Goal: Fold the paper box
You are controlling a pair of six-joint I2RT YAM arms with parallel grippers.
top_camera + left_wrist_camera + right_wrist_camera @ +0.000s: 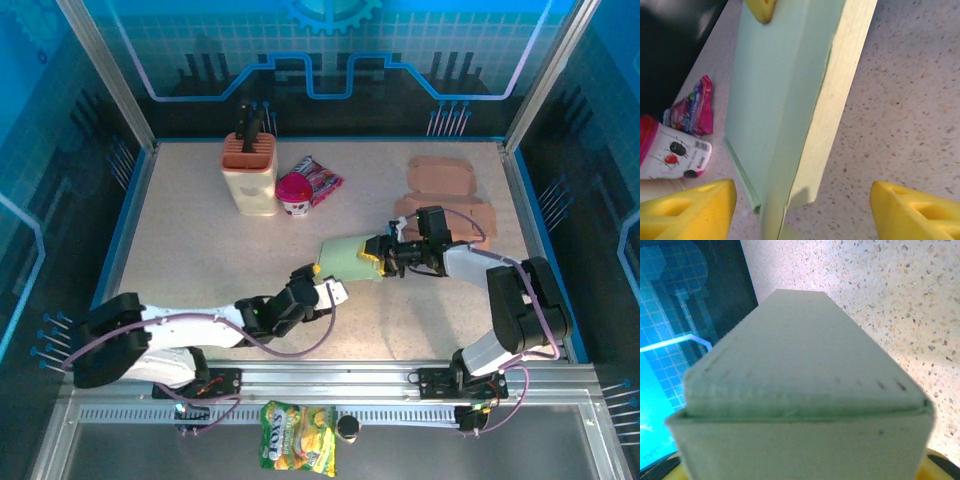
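1. Speckled beige tabletop [200, 260] inside a blue-lit enclosure; both arms reach in from the near edge.
2. The paper box [348, 256] sits near the middle of the table, pale green with cream-edged sides, partly folded into a long, flat-sided shape.
3. In the top view its long axis runs roughly left to right, with the left end a little nearer the arms than the right end.
4. The right gripper [384, 255] is clamped on the box's right end. In the right wrist view the box runs straight away from the camera, its far end narrowing over the table.
5. In the left wrist view one yellow pad of the right gripper presses on the green face at the box's far end.
6. The left gripper [328, 282] is at the box's left end with its jaws wide apart. Its yellow fingers [690, 210] stand on either side of the box's near corner, with a gap on each side.
7. Whether the box rests on the table or is raised slightly off it, I cannot tell.
8. Behind the box and to the left are a pink-lidded yogurt cup [293, 194] and, just beside it, a red candy wrapper [321, 178].
9. Left of the cup stands a cream holder [250, 172] with an orange top.
10. Flat brown cardboard pieces [441, 176] lie at the back right, well apart from the cup.
11. A yellow snack bag [298, 438] lies on the ledge in front of the arm bases.
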